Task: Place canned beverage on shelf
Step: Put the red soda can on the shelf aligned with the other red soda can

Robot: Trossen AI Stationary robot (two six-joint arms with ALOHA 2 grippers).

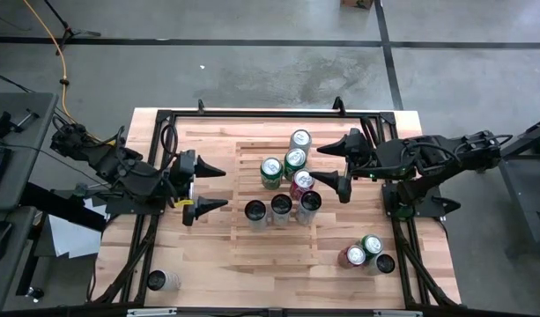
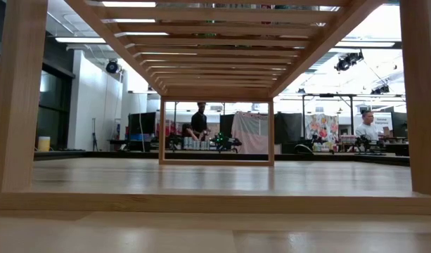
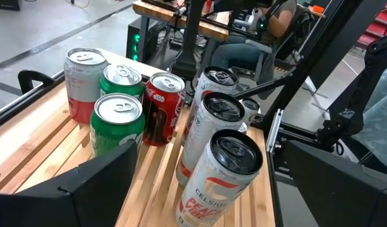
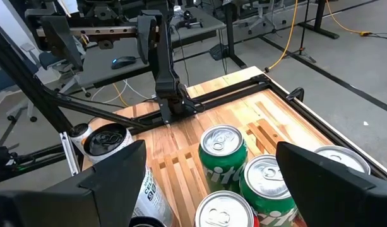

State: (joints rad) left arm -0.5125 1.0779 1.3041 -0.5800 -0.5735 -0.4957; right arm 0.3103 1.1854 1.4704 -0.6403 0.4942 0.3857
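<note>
Pale wooden slats form the shelf point(image 1: 252, 154), which lies flat across the middle of the worktop point(image 1: 155, 238).

My left gripper point(image 1: 210, 187) hovers over the shelf's left edge, fingers spread, holding nothing. One lone can point(image 1: 156, 281) stands near the worktop's front left corner, well apart from the rest.

On the shelf, a row of three dark-topped cans point(image 1: 281, 209) stands just beside the left gripper's open fingers; in the left wrist view the nearest of these is a white Celsius can point(image 3: 221, 180). Behind that row stand two green cans point(image 1: 283, 167), a red can point(image 1: 301, 183) and a silver can point(image 1: 300, 139), grouped close toward the shelf's back edge.

My right gripper point(image 1: 331, 165) hovers over the right side of this group, fingers spread wide, gripping nothing. The right wrist view shows green can tops point(image 4: 223, 148) between its fingers.

Three further cans point(image 1: 366, 253) stand together near the worktop's front right corner, off the shelf.
</note>
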